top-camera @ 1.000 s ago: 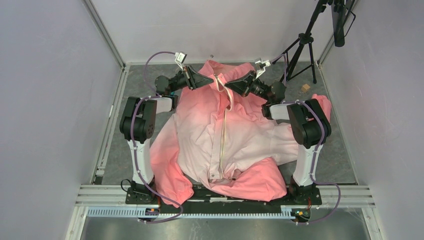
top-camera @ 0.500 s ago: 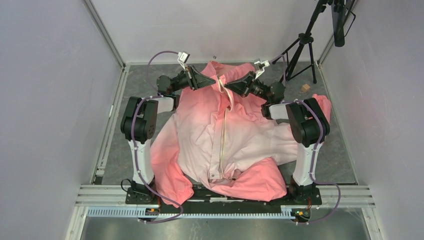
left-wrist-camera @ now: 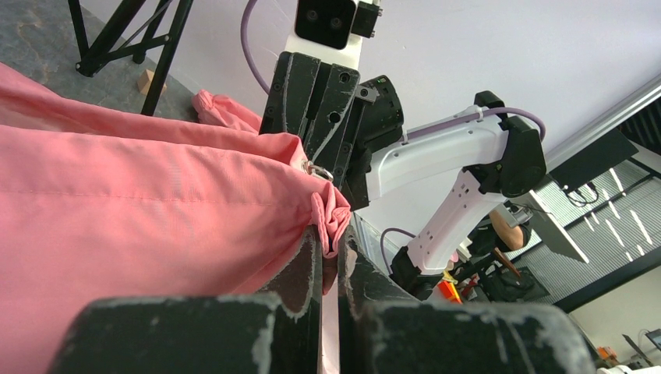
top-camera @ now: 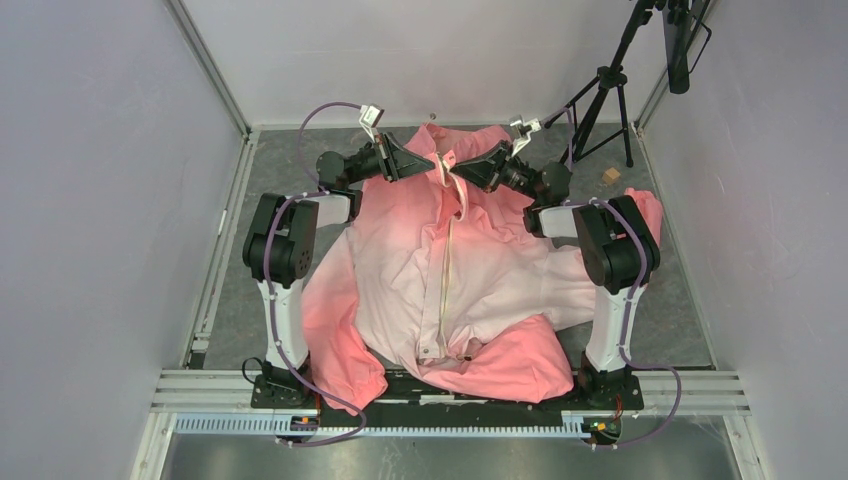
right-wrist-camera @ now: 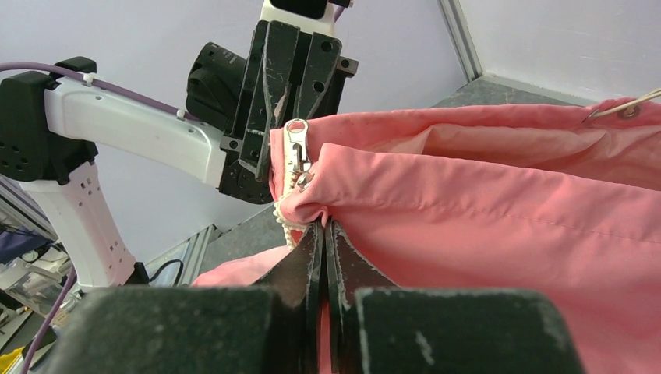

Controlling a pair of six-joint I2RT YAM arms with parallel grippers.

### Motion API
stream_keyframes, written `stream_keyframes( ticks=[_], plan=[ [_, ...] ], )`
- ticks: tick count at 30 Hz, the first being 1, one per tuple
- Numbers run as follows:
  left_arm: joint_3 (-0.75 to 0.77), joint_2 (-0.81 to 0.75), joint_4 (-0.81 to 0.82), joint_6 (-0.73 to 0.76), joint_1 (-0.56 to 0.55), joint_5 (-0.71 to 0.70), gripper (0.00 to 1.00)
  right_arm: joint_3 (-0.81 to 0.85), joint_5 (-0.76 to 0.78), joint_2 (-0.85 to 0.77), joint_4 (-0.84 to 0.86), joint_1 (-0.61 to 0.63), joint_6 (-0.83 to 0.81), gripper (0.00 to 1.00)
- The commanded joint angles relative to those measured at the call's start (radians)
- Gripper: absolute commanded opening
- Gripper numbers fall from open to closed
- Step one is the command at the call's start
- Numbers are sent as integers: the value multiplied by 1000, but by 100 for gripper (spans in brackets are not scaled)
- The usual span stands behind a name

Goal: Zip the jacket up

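Large long-sleeved fabric jacket point(top-camera: 400, 260), salmon pink paling to whitish pink: lies front up on the grey mottled table point(top-camera: 290, 165) between the two arms, hem at the far end, collar at the near edge by the arm bases. The hood lies by the collar.

Long cream zipper strip point(top-camera: 446, 275): runs down the middle of the front from collar to hem. In the right wrist view, a silver metal zipper slider point(right-wrist-camera: 296, 156) sits at the hem edge, above a short run of cream teeth.

Left gripper point(top-camera: 428, 169): at the hem, jaws pressed together on a gathered fold of pink hem fabric, confirmed in its wrist view point(left-wrist-camera: 328, 240).

Right gripper point(top-camera: 452, 170): faces the left one across the hem, tips nearly meeting. Jaws pinched on the hem fabric just below the slider point(right-wrist-camera: 323, 234).

The hem is lifted between the two.

Black tripod point(top-camera: 610, 90) and small wooden block point(top-camera: 609, 176): at the far right corner, apart from the jacket.
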Motion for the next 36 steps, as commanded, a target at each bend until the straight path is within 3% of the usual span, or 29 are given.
stream_keyframes(
  ticks=[1,16,29,36],
  plan=[
    [12,-55,86,-36,-12,37,2,45,9,9,30,-3,-5,4],
    [24,-61,86,-52,-29,31,2,90,17,12,-81,9,-38,1],
    [43,-16,86,-113,2,-7,2,31,16,-38,30,13,-15,1],
    [37,-10,53,-114,6,-12,2,32,34,-63,-39,13,-66,1]
  ],
)
